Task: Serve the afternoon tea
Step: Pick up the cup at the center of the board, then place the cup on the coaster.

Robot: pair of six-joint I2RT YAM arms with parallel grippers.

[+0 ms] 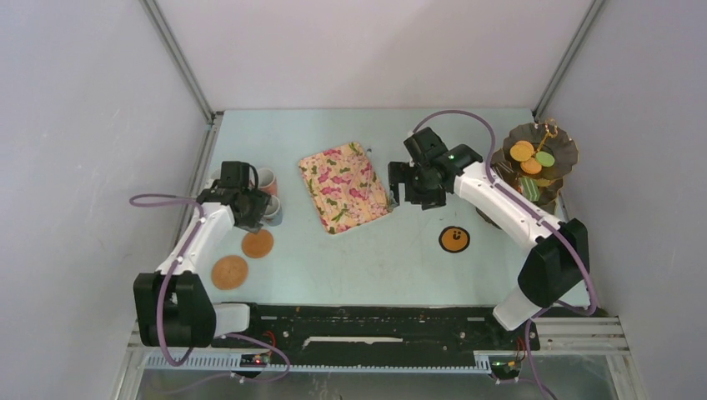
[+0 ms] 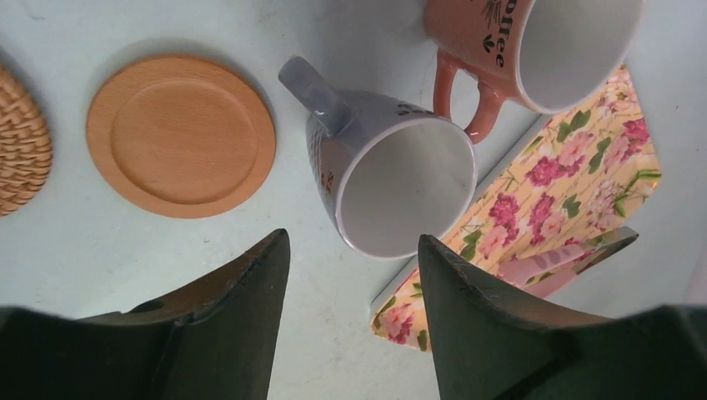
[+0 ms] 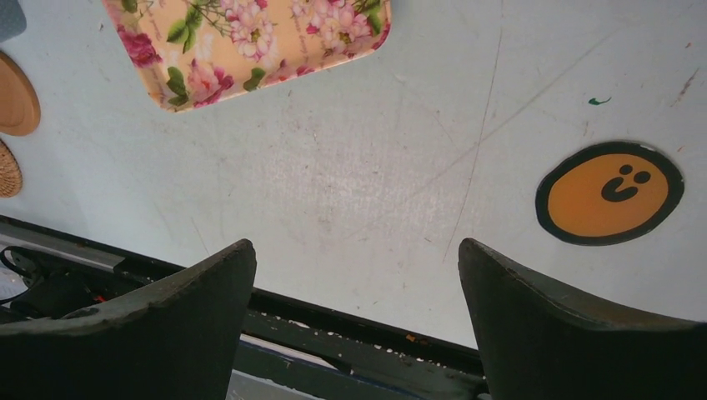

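My left gripper point(image 1: 253, 213) is open and empty, low over the table, its jaws just short of a grey mug point(image 2: 392, 179) that stands upright with its mouth up. A pink-orange mug point(image 2: 534, 46) stands behind it; both show from above, grey point(image 1: 273, 210) and pink point(image 1: 267, 179). A wooden coaster point(image 2: 181, 135) and a wicker coaster point(image 2: 21, 142) lie to the left. My right gripper point(image 1: 408, 193) is open and empty, above bare table by the floral tray. An orange smiley coaster point(image 3: 609, 193) lies to its right. The dark tiered stand point(image 1: 560, 148) at the far right holds macarons point(image 1: 523, 152).
The floral tray point(image 1: 344, 186) lies mid-table, empty from above; pink tongs point(image 2: 559, 267) lie at its edge in the left wrist view. The wooden coaster point(image 1: 258, 243) and the wicker coaster point(image 1: 229, 272) sit near the left arm. The black front rail point(image 3: 350, 329) shows below my right jaws.
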